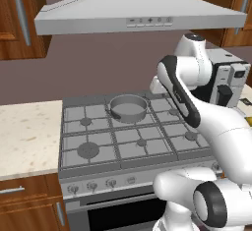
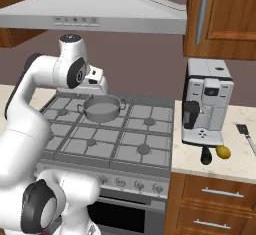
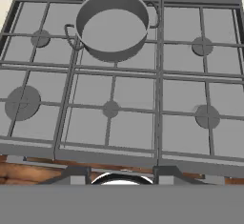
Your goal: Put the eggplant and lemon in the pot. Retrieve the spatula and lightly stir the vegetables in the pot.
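The grey pot (image 3: 114, 51) stands empty on the rear middle burner of the stove (image 1: 129, 116) (image 2: 102, 115). The dark eggplant (image 2: 206, 155) and the yellow lemon (image 2: 223, 152) lie side by side on the right counter, in front of the coffee machine. Further right on that counter lies the spatula (image 2: 247, 134), black blade toward the wall. My gripper (image 3: 121, 173) hangs high over the stove, looking down on the cooktop with the pot at the far side. Its fingertips (image 3: 78, 174) stand apart with nothing between them. From the right base camera, the hand (image 2: 98, 83) shows above the pot.
A coffee machine (image 2: 207, 101) stands on the right counter beside the stove (image 2: 125, 144). The range hood (image 1: 138, 11) hangs above the cooktop. A light counter (image 1: 27, 136) lies left of the stove. Wooden cabinets flank the hood.
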Controlling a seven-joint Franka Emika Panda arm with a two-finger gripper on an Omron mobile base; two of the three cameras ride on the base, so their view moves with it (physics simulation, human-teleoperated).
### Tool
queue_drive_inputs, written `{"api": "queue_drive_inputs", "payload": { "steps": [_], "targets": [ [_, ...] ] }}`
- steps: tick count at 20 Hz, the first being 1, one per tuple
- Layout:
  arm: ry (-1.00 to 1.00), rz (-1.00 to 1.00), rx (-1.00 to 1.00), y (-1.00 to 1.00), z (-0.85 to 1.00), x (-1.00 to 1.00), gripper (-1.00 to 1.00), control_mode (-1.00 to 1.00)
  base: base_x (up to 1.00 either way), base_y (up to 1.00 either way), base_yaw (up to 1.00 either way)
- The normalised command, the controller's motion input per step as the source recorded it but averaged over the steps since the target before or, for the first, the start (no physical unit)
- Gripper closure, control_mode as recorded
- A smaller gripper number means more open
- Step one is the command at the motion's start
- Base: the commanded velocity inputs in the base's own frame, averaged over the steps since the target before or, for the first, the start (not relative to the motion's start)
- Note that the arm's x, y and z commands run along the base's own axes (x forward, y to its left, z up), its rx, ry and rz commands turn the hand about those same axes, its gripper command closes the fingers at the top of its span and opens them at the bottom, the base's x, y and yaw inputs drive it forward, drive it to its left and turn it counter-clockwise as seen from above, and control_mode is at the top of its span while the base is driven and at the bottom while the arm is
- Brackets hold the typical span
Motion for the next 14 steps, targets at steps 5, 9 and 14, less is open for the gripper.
{"api": "queue_drive_inputs", "payload": {
  "steps": [5, 9, 14],
  "targets": [
    [0.00, -0.04, 0.01, -0.09, 0.00, -0.34, -1.00, -1.00, 0.00, 0.00, 0.00],
    [-0.02, -0.25, 0.01, -0.50, 0.00, -0.58, -1.00, -1.00, 0.00, 0.00, 0.00],
    [-0.21, -0.18, 0.01, -0.70, 0.00, -0.75, -1.00, -1.00, 0.00, 0.00, 0.00]
  ]
}}
